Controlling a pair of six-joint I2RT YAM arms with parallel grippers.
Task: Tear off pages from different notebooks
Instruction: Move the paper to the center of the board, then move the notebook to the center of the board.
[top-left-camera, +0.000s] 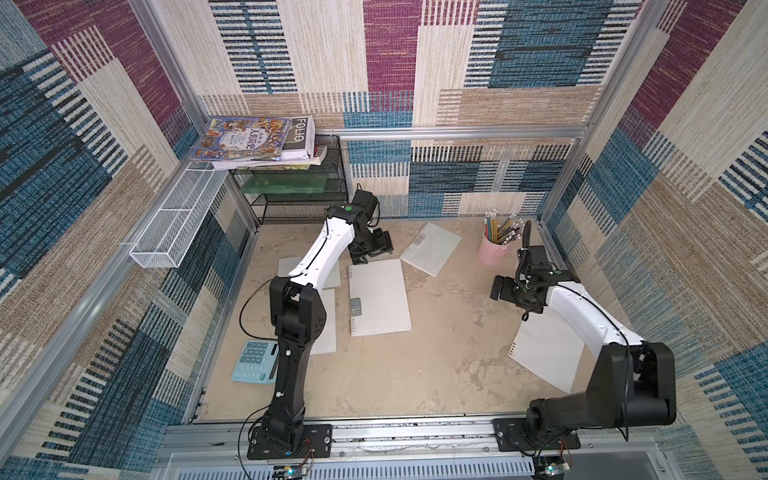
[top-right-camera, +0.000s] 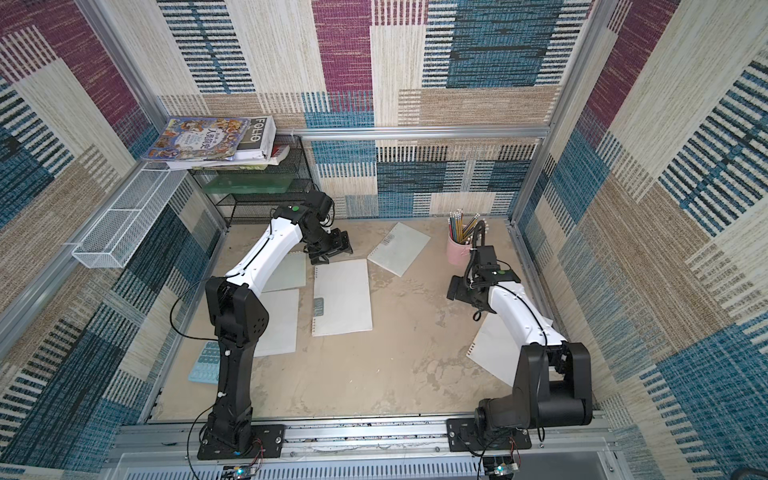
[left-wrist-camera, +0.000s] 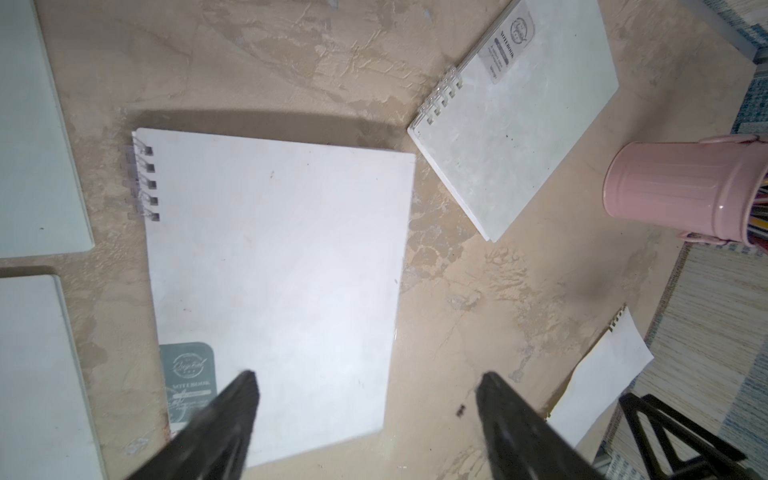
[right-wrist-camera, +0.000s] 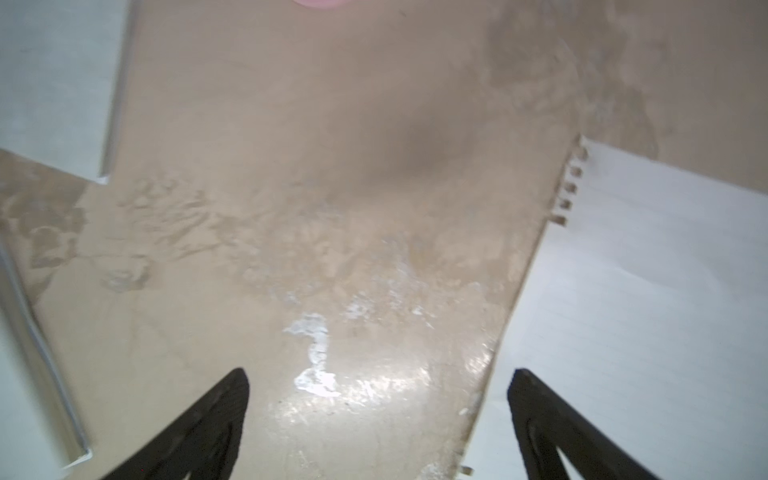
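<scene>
The middle notebook (top-left-camera: 379, 297) (left-wrist-camera: 274, 257) lies shut on the table, spiral to the left, with a grey-green label. My left gripper (top-left-camera: 365, 255) (left-wrist-camera: 368, 376) hovers open over its far edge and holds nothing. A smaller notebook (top-left-camera: 431, 248) (left-wrist-camera: 515, 124) lies at the back. Two more notebooks (top-left-camera: 286, 266) (top-left-camera: 328, 328) are partly hidden under the left arm. A torn page (top-left-camera: 544, 353) (right-wrist-camera: 644, 311) with a row of holes lies at the right, under the right arm. My right gripper (top-left-camera: 496, 289) (right-wrist-camera: 380, 372) hangs open above bare table beside that page.
A pink cup of pencils (top-left-camera: 492, 249) (left-wrist-camera: 673, 187) stands at the back right. A light-blue calculator (top-left-camera: 254, 360) lies front left by the left arm. A black mesh rack (top-left-camera: 299, 195) with books (top-left-camera: 253, 139) fills the back left corner, next to a white wire basket (top-left-camera: 174, 220).
</scene>
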